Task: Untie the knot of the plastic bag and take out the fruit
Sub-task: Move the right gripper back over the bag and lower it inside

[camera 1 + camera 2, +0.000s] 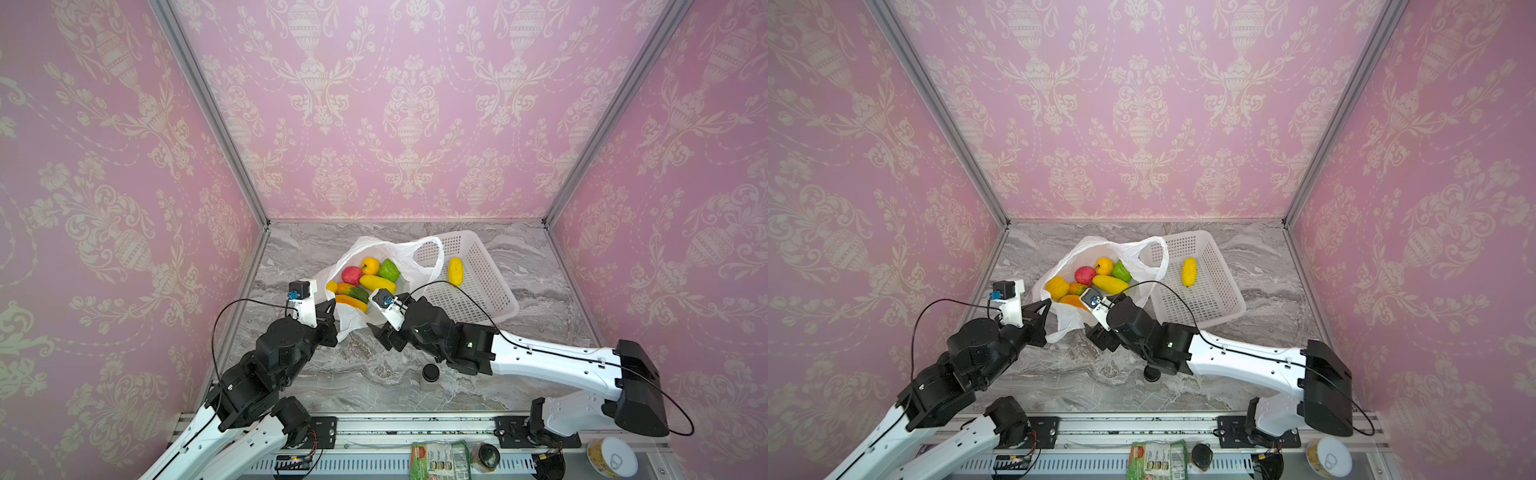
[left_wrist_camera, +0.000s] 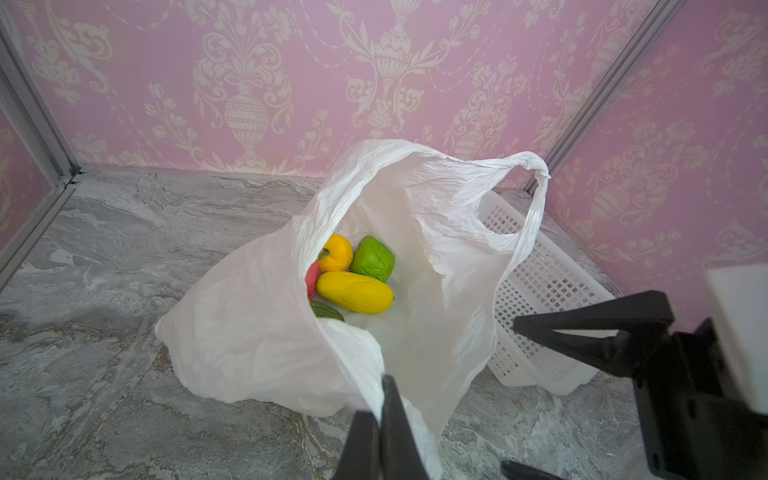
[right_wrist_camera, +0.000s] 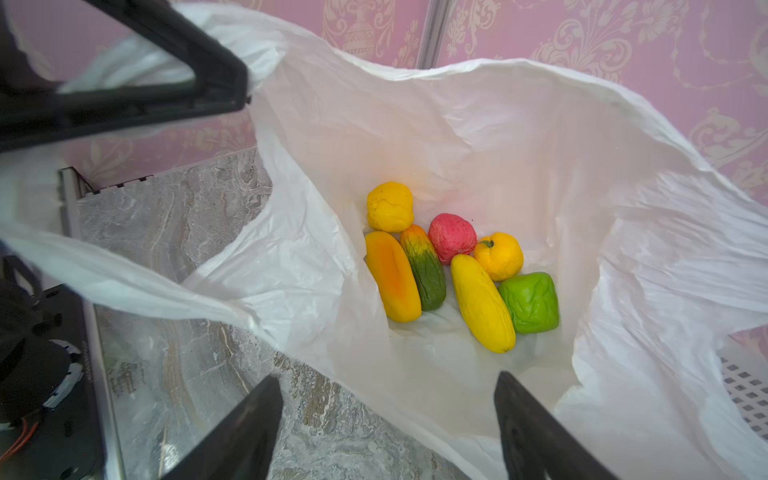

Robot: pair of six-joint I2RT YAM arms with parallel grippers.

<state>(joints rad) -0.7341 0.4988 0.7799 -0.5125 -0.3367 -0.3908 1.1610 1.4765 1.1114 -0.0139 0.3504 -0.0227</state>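
The plastic bag (image 1: 374, 249), untied, is seen gaping at the centre of both top views, with seven fruit (image 3: 482, 303) pooled inside and one yellow piece (image 1: 455, 271) laid in the basket (image 1: 486, 299) to its right. Its rim is pinched by the clenched left tool (image 2: 386, 399); the right tool (image 3: 386, 395) is held released at the mouth. Film could be caught with a piece and the bag dragged, or the rim lost and the mouth collapsed.

Both arms reached in from the near edge, elbows bent, wrists tipped down toward the middle. The left gripper (image 2: 386, 428) had its jaws pressed together on the rim of the plastic bag (image 2: 249, 332). The right gripper (image 3: 390, 432), near it, hung with jaws spread wide, gripping nothing.
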